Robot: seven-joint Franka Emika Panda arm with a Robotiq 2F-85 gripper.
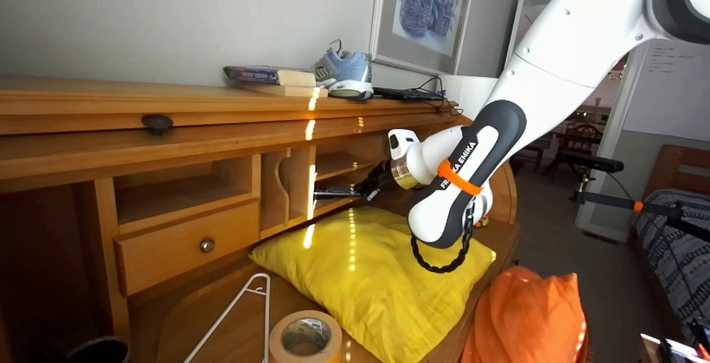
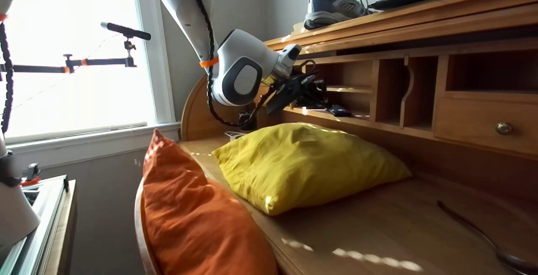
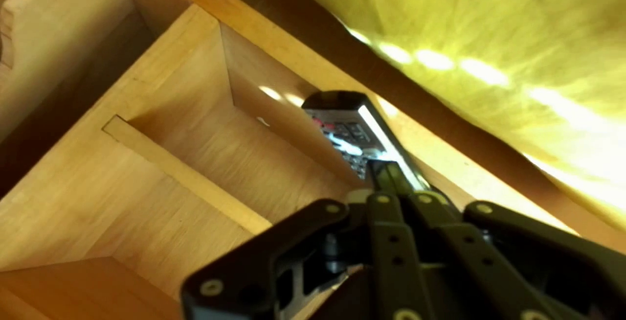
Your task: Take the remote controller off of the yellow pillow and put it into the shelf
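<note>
The remote controller (image 3: 364,136) is off the yellow pillow (image 1: 377,274), apparently pinched in the hand (image 3: 390,175), its far end at the mouth of the lower compartment (image 3: 234,148) of the shelf (image 3: 195,184); pushing it fully inside and letting go remain. The wrist view alone shows its reddish keys (image 3: 328,125); an exterior view alone takes in the hanger (image 1: 267,313) and tape roll (image 1: 305,327).

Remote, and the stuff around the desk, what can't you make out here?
Remote, gripped end: hidden behind the gripper in the wrist view.
Any lettering on it: blurred, partly under glare, in the wrist view.
Touching the shelf or not: too small to tell in both exterior views.
White hanger, lower end: cut off by the bottom edge in an exterior view.
Orange pillow, lower part: cut off by the bottom edge in both exterior views.
</note>
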